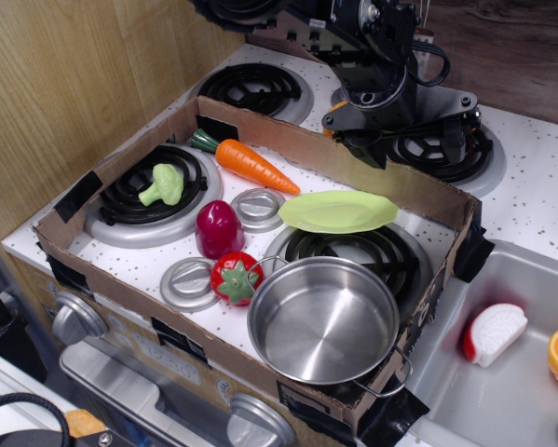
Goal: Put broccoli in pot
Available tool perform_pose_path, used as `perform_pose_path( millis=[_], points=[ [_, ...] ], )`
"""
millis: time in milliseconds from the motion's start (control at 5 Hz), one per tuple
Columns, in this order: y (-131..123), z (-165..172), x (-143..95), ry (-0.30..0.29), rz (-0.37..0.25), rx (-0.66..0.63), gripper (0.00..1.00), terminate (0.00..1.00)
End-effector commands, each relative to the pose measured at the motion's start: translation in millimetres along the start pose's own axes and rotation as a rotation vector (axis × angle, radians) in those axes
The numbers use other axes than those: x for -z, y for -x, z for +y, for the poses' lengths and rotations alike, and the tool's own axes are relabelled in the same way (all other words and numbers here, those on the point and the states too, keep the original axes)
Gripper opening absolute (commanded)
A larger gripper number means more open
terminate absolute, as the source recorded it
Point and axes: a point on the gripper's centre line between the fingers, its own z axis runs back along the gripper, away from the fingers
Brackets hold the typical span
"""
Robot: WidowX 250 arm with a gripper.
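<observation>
The broccoli (164,184) is a small light-green floret lying on the left coil burner (153,209) inside the cardboard box. The pot (323,321) is a large shiny steel pot standing empty at the box's front right, partly over the right coil burner. My gripper (412,142) hangs from the black arm above the back right burner, behind the box's far wall. Its jaws look spread apart and hold nothing. It is far to the right of the broccoli and behind the pot.
A carrot (251,164), a lime-green plate (338,211), a dark red vegetable (219,228), a tomato (236,277) and grey burner caps (187,284) lie in the box. Cardboard walls (353,158) ring the stove top. A sink (502,372) with toy food is at the right.
</observation>
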Motion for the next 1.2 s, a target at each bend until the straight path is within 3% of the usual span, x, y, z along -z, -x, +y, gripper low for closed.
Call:
perform_pose_path(
  millis=[0,200,600,800,1000],
  points=[
    [0.0,0.0,0.0,0.0,0.0,0.0,1.0,0.0],
    [-6.7,25.5,-6.1,-0.004,-0.023,0.008,1.0,0.0],
    [-38.0,76.6,-51.3,-0.079,0.031,0.107,1.0,0.0],
    [-32.0,105.7,-70.0,-0.116,0.056,0.058,1.0,0.0],
    [-23.6,125.5,-83.3,-0.186,0.027,0.077,1.0,0.0]
  ],
)
